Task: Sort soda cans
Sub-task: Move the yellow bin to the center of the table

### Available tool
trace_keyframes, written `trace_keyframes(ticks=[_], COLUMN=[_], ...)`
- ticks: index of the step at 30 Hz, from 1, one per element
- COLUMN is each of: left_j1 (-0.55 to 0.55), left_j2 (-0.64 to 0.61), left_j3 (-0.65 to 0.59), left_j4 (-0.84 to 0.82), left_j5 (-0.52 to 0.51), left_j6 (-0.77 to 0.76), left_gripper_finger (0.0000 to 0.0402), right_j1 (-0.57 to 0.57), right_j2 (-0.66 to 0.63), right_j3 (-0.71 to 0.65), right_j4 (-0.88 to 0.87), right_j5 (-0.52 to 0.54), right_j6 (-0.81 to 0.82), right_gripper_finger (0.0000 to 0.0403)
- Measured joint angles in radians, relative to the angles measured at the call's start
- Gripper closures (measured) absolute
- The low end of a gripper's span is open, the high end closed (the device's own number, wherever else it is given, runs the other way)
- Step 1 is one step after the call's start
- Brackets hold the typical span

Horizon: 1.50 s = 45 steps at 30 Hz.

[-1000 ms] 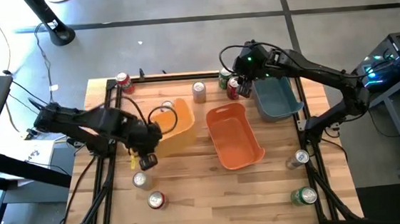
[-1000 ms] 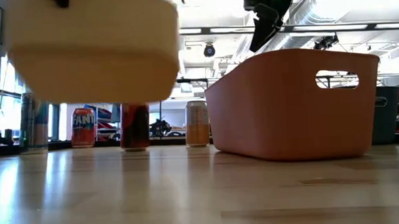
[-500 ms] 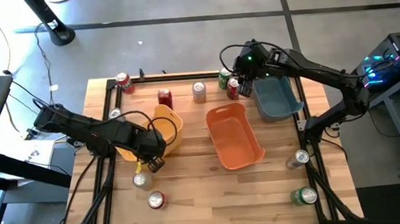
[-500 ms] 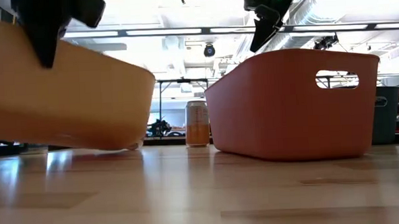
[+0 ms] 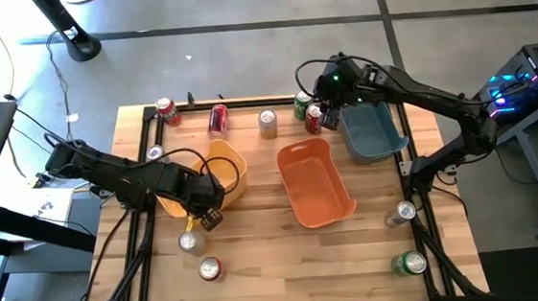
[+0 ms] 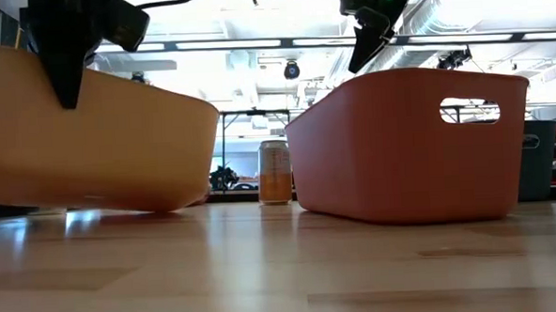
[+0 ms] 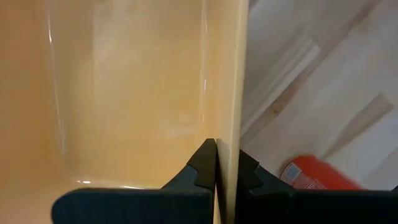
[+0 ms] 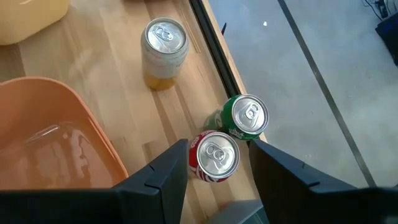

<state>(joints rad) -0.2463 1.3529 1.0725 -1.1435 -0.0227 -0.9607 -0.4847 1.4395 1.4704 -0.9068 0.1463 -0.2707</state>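
My left gripper (image 5: 202,212) is shut on the tilted yellow bin (image 5: 204,175) at the table's left. A red soda can (image 5: 217,119) lies on its side beyond the bin, near the far edge. My right gripper (image 8: 219,144) hangs open, high above a standing red can (image 8: 214,155) and a green can (image 8: 247,115) at the far edge. In the right wrist view its fingers frame the red can's top. The low view shows nothing between them. A silver can (image 5: 267,122) stands close by. My left gripper pinches the yellow bin's thin side wall at its rim (image 7: 225,134), one finger inside the bin and one outside. The fingers come from above, pointing down. The bin (image 6: 89,136) sits tilted in the hold; whether its low side rests on the table, I cannot tell.
An orange bin (image 5: 315,181) stands mid-table and a teal bin (image 5: 373,131) at the far right. Loose cans stand near the left gripper (image 5: 190,241), (image 5: 209,268), at the far left corner (image 5: 165,111) and at the near right (image 5: 404,214), (image 5: 411,262).
My left gripper has come down and rolled, carrying the yellow bin lower and toward the table's left; the bin has gone from lifted well clear to low and tilted. The red can now lies on its side and has rolled toward the far edge.
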Motion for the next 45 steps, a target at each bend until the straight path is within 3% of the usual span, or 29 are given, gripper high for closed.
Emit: trace_keyframes(ticks=[9,19,26,31,36,41,45], left_j1=[0.062,0.089,0.139,0.157,0.120,0.020,-0.047], left_j2=[0.001,0.001,0.001,0.001,0.001,0.001,0.008], left_j3=[0.000,0.011,0.140,0.244,0.245,0.221,0.214], left_j4=[0.131,0.171,0.168,-0.044,-0.322,-0.334,-0.333], left_j5=[-0.019,0.010,0.098,0.097,0.100,0.106,0.005], left_j6=[-0.050,-0.048,0.081,0.247,0.382,0.549,0.614], left_gripper_finger=[0.0388,0.0268,0.0194,0.0165,0.0155,0.0153,0.0153], right_j1=[0.000,0.000,0.000,0.000,0.000,0.000,0.000], right_j2=[0.000,0.000,0.000,0.000,0.000,0.000,0.000], right_j3=[0.000,0.000,0.000,0.000,0.000,0.000,0.000], right_j4=[0.009,0.009,0.010,0.010,0.012,0.018,0.024], right_j5=[0.000,-0.008,-0.008,-0.023,-0.051,-0.051,-0.051], right_j6=[0.007,0.000,-0.003,0.000,0.003,0.003,0.003], right_gripper_finger=[0.0237,0.0237,0.0237,0.0237,0.0237,0.0237,0.0237])
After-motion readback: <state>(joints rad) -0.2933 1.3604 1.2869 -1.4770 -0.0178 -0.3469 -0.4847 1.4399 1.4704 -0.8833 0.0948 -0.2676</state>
